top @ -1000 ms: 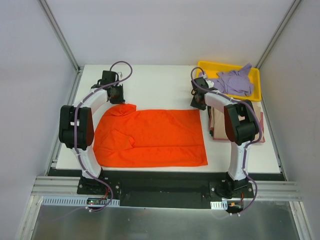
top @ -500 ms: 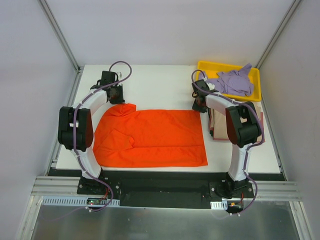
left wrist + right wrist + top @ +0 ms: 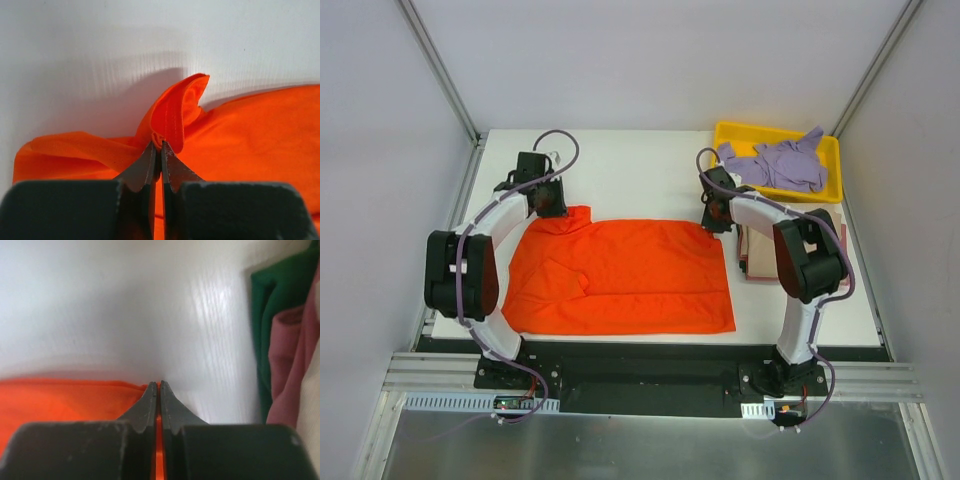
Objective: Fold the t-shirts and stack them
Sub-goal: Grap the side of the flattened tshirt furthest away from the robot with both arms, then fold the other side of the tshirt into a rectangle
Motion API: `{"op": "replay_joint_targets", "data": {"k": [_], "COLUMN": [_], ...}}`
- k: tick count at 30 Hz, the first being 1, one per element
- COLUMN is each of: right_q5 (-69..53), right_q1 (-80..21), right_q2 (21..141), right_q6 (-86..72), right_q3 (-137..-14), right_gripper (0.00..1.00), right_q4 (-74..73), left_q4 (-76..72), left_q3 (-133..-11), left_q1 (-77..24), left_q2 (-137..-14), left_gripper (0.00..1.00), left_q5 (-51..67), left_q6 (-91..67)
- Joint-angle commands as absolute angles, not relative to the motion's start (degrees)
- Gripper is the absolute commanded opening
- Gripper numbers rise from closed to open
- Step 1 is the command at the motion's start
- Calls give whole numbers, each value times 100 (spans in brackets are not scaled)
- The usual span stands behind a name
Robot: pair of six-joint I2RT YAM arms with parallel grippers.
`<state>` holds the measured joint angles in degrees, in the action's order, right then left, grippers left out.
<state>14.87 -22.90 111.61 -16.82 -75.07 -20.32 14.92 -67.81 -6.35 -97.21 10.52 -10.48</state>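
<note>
We are in a robotics lab. Plain grey panels (image 3: 650, 60) and aluminium struts (image 3: 438, 68), at eleven and one o'clock, box our white table (image 3: 630, 170).

The left gripper (image 3: 160, 146) holds the orange-red t-shirt's (image 3: 630, 275) far-left corner slightly raised, its elbow swinging toward the left edge.

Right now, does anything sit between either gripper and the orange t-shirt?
Nothing visible does. The left gripper is pinched shut on a raised fold at the far left corner of the orange t-shirt, and the right gripper is shut on its far right edge.
</note>
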Motion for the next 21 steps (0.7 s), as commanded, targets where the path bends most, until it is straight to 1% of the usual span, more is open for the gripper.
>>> {"op": "replay_joint_targets", "data": {"k": [1,8,11,15,21], "right_q5": [1301,1230,1178,915,668], "right_q1": [-2540,-2742,-2786,-2830,-2848], "right_q2": [10390,9564,9221,8790,8491], "right_q6": [-1371,-1327,-1283,-1213,-1169], "right_q3": [-7138,-6461,-6206,-5916,-5704], "right_gripper": [1,1,1,1,1], "right_q4": [-2215,-2276,-2364,-2452,-2593], "left_q4": [1231,1151,1151,1151,1221], "left_q3": [-6224,-5187,-4669,-3957,-2901], "left_q1": [-650,-650,-650,-650,-650], "left_q2": [-8922,-7894,-7210,-6234,-5003], "left_gripper": [0,0,0,0,0], "left_q5": [1108,879,529,370,71], "left_q6": [-1353,-1915,-2362,-2899,-3524]}}
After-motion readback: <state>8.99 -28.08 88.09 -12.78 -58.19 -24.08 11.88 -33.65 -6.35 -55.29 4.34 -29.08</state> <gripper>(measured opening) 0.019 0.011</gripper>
